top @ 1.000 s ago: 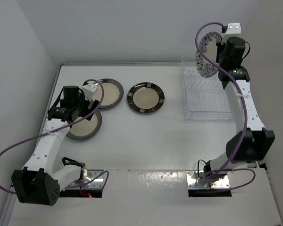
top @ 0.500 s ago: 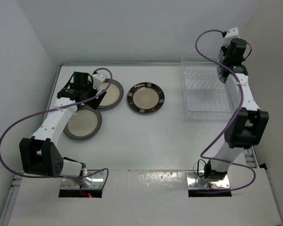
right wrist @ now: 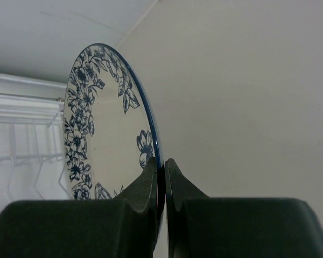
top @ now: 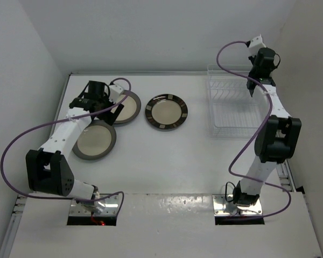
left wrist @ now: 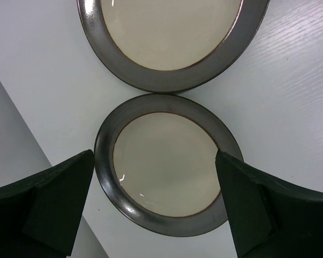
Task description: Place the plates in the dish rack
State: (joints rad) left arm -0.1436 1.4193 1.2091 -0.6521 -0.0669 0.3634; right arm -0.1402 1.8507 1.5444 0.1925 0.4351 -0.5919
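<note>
- Your right claw (right wrist: pixel 162 164) is pinched tight on the floral plate (right wrist: pixel 105 129), holding it on edge at the far right side of the dish rack (top: pixel 234 110), close to the side wall (right wrist: pixel 247 97).
- Your left claw (left wrist: pixel 153 156) is spread wide, looking down on the far dark-rimmed plate (top: pixel 123 107) and the near dark-rimmed plate (top: pixel 95 141), which lie flat, rim to rim, on the worktop (top: pixel 167 156).
- The patch-rimmed plate (top: pixel 166 112) lies between them and the rack.

My read: robot test cell in a lab, dark-rimmed plates on a white tabletop (left wrist: pixel 290 80) below my left fingers (left wrist: pixel 54 204), blank wall (right wrist: pixel 247 97) just beyond my right fingers (right wrist: pixel 142 188), bolted metal base plates (top: pixel 258 207), loose purple cables (top: pixel 217 55).
</note>
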